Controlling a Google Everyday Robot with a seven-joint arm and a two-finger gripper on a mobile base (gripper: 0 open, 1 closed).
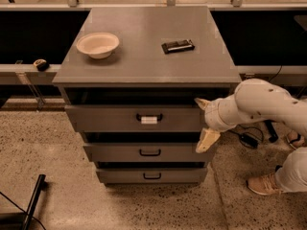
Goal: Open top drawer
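Jaws: the cream two-finger jaws on the rounded white arm (259,102) stand released, one finger high and one low, with nothing between them. They sit at the right end of the top drawer's front.
Task thing: the wide grey top drawer (105,120) lies immediately left of the jaws and looks shut to us. Its dark curved handle (149,115), bearing a small white tag (149,120), is well to their left, at about their height.
Step in hand: we judge this to be the approach, with the handle not yet reached.
Next move: we expect the jaws must travel left, straddle the handle, clench on it, then draw straight outward.
Not wanted: the narrower grey middle drawer (115,152) and bottom drawer (124,175), both below the jaws.
Grey worktop (144,66): above the jaws, carrying a round beige bowl (98,44) and a flat black object (178,46).
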